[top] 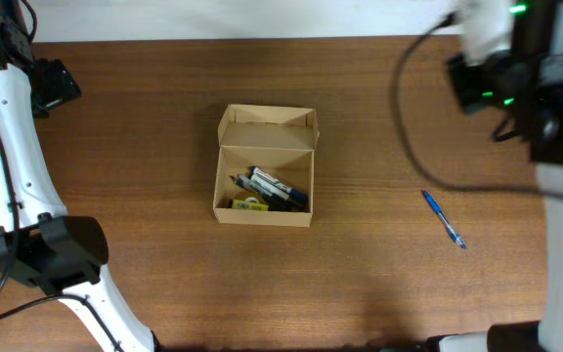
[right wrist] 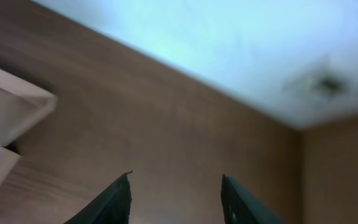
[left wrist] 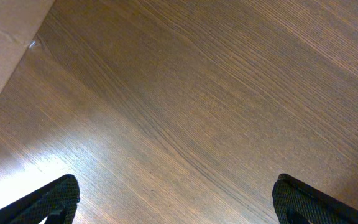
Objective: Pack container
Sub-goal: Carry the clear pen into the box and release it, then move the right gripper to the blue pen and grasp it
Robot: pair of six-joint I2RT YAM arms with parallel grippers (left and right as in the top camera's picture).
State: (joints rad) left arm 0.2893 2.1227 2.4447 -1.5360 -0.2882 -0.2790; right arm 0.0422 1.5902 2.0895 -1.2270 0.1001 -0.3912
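Container (top: 262,217) open, pen (top: 444,218) overhead only

A table (top: 379,293) of dark brown wood is seen across the whole overhead view, its grain run from side to side, and it is bounded at the far edge by a pale strip (top: 262,18). Two things are carried directly on it. A small tan cardboard container (top: 262,216) is set near the middle, with its flap lid (top: 267,127) folded back toward the far edge. A blue pen (top: 444,219) is laid flat and slanted on the bare wood, well apart from the container on its right in that view. In the left wrist view a bright glare is shown on the wood grain.
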